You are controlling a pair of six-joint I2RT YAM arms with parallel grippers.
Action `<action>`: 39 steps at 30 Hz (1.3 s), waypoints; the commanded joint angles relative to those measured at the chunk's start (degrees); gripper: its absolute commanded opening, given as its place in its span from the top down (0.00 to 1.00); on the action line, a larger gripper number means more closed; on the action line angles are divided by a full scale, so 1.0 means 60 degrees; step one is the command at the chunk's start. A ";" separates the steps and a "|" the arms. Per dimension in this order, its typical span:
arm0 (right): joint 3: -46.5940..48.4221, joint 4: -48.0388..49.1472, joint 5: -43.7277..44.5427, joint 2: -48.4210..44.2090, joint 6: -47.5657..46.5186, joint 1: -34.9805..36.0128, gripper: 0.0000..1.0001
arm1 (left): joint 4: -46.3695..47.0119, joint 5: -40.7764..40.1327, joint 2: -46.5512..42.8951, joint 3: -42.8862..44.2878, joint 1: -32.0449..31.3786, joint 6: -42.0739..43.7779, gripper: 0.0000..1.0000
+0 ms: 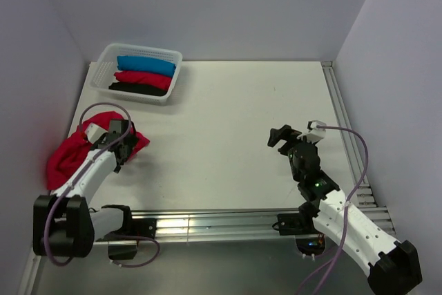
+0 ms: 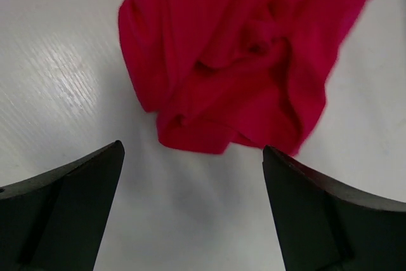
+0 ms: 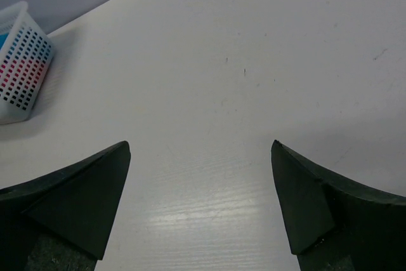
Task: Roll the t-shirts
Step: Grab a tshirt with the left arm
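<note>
A white counter (image 1: 242,115) sits inside pale lilac walls. From above, a white perforated basket (image 1: 110,53) in the far left corner holds a blue bundle (image 1: 145,65), a red bundle (image 1: 141,79) and a black bundle (image 1: 137,90) side by side. The crimson t-shirt (image 1: 65,160) lies crumpled at the counter's left edge, and the left pincer (image 1: 123,141) hangs at its right-hand end, jaws spread. The right pincer (image 1: 280,136) is well apart from it, over bare counter, also spread and holding nothing.

In the left wrist view, the crimson t-shirt (image 2: 241,61) is bunched in folds just ahead of the left pincer (image 2: 193,207). Only bare counter shows between the dark fingers (image 2: 63,207).

In the right wrist view, the right pincer (image 3: 200,207) gapes over bare counter (image 3: 222,61). The basket (image 3: 19,74) is far off at the left edge.
</note>
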 commanded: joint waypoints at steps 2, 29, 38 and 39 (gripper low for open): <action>-0.0157 0.0378 -0.0067 -0.0344 -0.0166 -0.0037 0.02 | 0.0794 0.0171 0.1170 0.0760 0.0735 0.0136 0.03; -0.0304 0.0847 -0.0858 -0.0506 -0.0576 -0.0037 0.05 | 0.0975 0.0758 -0.0503 0.0277 -0.0256 -0.0214 1.00; -0.0318 0.0481 -0.0126 -0.0870 -0.0268 -0.0037 0.05 | 0.1278 0.0012 -0.2607 0.1093 -0.5896 -0.2252 1.00; -0.0391 0.0510 -0.0154 -0.0930 -0.0268 -0.0022 0.05 | 0.1410 -0.0034 -0.2402 0.1461 -0.6538 -0.1947 1.00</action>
